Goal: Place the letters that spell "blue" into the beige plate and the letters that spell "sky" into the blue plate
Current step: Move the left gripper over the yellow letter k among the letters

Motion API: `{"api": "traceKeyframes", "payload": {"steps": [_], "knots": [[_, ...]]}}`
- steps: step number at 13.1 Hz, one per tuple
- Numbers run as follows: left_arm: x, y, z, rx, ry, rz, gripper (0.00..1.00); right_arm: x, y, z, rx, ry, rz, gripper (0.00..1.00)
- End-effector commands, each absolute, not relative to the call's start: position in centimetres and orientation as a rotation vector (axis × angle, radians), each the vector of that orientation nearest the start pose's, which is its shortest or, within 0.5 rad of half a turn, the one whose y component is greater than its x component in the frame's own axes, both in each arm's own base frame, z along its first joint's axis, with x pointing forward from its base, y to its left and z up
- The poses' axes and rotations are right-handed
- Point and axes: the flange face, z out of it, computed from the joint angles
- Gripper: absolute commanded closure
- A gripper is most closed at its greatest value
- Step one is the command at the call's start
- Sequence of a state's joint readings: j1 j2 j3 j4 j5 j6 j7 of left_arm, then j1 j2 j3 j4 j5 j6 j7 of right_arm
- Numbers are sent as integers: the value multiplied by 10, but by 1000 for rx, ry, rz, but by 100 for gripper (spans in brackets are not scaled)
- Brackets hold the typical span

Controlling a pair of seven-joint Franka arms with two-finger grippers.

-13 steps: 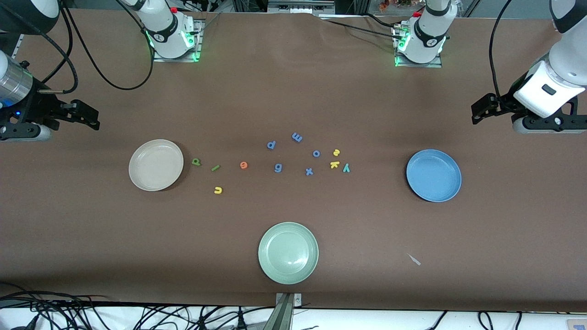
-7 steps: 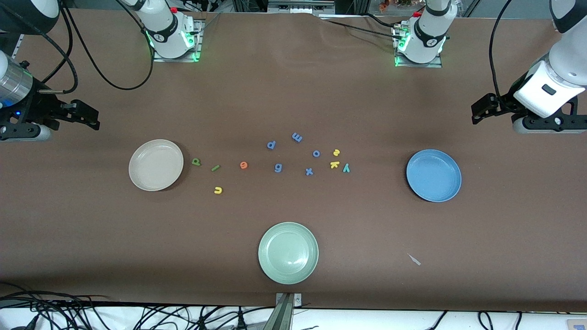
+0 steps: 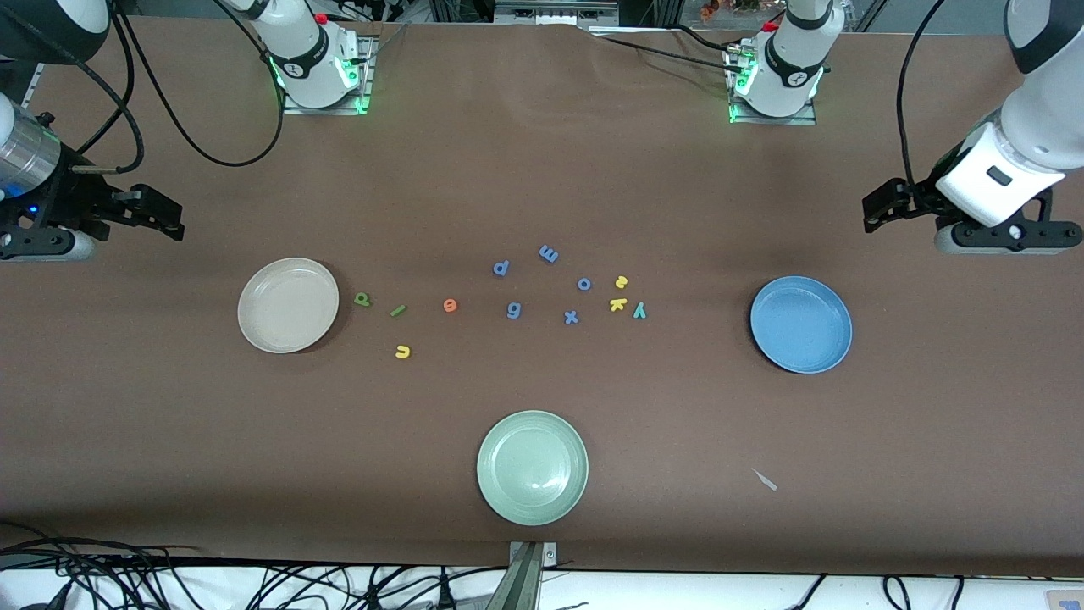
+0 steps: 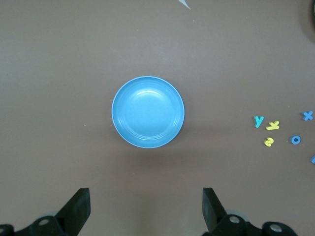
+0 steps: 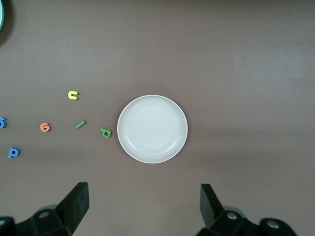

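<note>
The empty beige plate (image 3: 288, 305) lies toward the right arm's end of the table. Beside it are the green b (image 3: 362, 298), green l (image 3: 398, 311), orange e (image 3: 450, 305) and yellow u (image 3: 402, 351). The empty blue plate (image 3: 800, 324) lies toward the left arm's end, with the yellow s (image 3: 621, 281), yellow k (image 3: 617, 304) and teal y (image 3: 639, 310) nearby. My left gripper (image 3: 881, 207) hangs open high over the table past the blue plate (image 4: 147, 112). My right gripper (image 3: 161, 216) hangs open past the beige plate (image 5: 152, 129). Neither holds anything.
Blue letters p (image 3: 500, 268), m (image 3: 548, 252), o (image 3: 584, 284), g (image 3: 513, 310) and x (image 3: 571, 317) lie between the two letter groups. A pale green plate (image 3: 532, 467) sits nearest the front camera. A small white scrap (image 3: 765, 479) lies near it.
The left gripper has drifted slightly toward the middle of the table and its base. The right arm, the letters and the plates have not moved.
</note>
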State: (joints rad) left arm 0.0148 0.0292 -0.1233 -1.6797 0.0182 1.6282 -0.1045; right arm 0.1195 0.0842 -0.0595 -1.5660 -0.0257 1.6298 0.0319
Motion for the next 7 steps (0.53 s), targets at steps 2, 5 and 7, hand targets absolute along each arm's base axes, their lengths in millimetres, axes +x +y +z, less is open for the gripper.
{"api": "traceKeyframes", "payload": {"steps": [2,5,7], "knots": [[561,-109,539,-3121,170,232,0,579,32,589,-3168,-29,29,0],[567,-145,503,-3107,259,317,0,579,32,589,-3168,-31,29,0],[584,-184,472,-3097,343,371,0,579,32,587,-3168,-29,34,0]]}}
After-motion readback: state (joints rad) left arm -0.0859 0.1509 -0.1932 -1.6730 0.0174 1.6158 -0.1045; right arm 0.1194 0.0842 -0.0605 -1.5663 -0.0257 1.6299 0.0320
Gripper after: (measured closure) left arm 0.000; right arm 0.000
